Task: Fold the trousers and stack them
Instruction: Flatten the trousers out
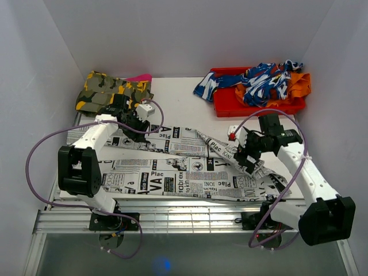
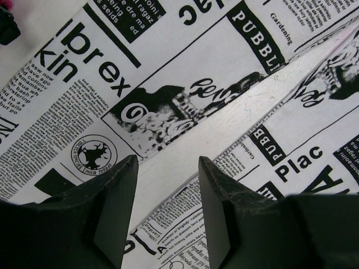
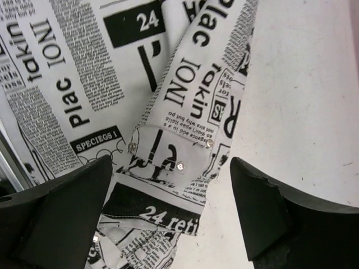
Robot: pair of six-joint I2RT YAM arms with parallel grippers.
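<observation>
White walls [image 1: 190,34], white table [image 1: 184,103]; trousers [image 1: 184,167] sprawled across; left gripper [image 2: 165,162], right gripper [image 3: 171,162] both released, empty.

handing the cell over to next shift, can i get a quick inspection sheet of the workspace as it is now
surface: white table, its front mostly covered by cloth.
job's things: newspaper-print trousers spread across the front, legs splayed, not yet folded.
clutter: camouflage garment and pink cloth back left; red tray back right holding a blue-and-white garment and orange cloth.
hands: left hand open over the trousers, nothing between its fingers; right hand open wide over a studded flap.
cables: purple cables loop off each arm.
surroundings: white walls on three sides.
</observation>
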